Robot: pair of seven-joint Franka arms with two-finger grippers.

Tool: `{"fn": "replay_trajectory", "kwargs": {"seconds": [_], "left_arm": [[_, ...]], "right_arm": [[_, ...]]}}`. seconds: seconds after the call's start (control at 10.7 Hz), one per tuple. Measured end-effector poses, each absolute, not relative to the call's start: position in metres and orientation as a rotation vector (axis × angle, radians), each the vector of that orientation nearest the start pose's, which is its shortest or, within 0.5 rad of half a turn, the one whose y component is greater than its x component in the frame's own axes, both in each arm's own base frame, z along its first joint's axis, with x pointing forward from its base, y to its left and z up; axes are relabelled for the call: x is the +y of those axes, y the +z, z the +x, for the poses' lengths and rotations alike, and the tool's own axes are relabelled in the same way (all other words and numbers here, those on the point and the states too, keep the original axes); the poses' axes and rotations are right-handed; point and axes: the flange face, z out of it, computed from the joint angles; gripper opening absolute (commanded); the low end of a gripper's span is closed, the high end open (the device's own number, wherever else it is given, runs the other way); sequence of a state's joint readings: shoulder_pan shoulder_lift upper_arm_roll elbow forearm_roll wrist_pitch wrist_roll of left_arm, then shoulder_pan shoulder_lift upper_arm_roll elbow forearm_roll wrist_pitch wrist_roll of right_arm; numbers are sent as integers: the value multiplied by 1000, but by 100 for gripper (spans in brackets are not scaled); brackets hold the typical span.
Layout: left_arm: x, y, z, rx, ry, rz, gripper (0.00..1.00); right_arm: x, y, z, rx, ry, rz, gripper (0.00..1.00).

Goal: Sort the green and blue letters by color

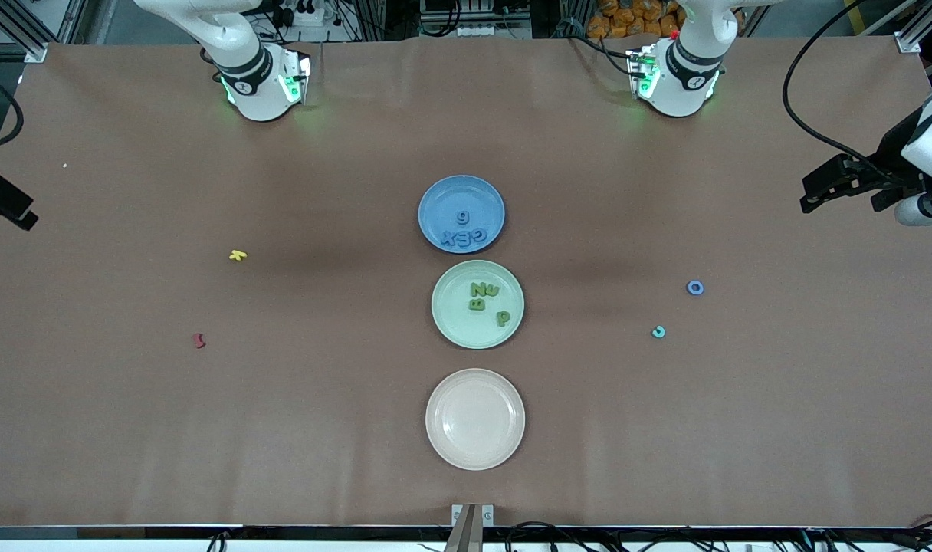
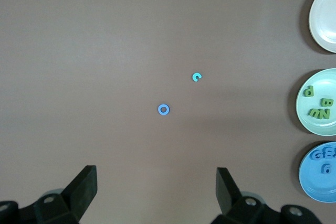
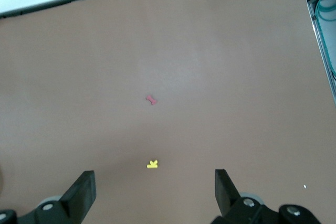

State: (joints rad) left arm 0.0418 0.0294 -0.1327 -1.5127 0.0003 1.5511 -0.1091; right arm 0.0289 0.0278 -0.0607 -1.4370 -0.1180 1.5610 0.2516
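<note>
Blue letters g, X, E and G [image 1: 464, 234] lie on the blue plate [image 1: 435, 201]. Dark green letters N, u, B and p [image 1: 484, 296] lie on the green plate [image 1: 451, 326]. A blue O [image 1: 694, 287] lies on the bare table toward the left arm's end, and also shows in the left wrist view [image 2: 164, 109]. My left gripper [image 2: 156, 174] is open and empty, high over that end of the table [image 1: 815, 192]. My right gripper [image 3: 154, 178] is open and empty, high over the right arm's end [image 1: 18, 215].
An empty beige plate [image 1: 475, 418] sits nearest the front camera, in line with the other two plates. A small teal letter [image 1: 658, 331] lies near the O. A yellow letter [image 1: 237, 254] and a dark red letter [image 1: 199, 340] lie toward the right arm's end.
</note>
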Motion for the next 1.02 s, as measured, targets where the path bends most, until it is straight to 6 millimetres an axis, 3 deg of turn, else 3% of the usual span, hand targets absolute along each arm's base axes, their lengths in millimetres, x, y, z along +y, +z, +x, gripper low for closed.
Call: {"fn": "replay_trajectory", "kwargs": {"seconds": [0.47, 1.02], "left_arm": [[-51, 633, 560, -26, -11, -3146, 100], [-52, 633, 560, -18, -12, -3135, 100]], "right_arm": [[-26, 647, 562, 446, -69, -3196, 100], [-24, 646, 562, 439, -60, -3171, 100]]}}
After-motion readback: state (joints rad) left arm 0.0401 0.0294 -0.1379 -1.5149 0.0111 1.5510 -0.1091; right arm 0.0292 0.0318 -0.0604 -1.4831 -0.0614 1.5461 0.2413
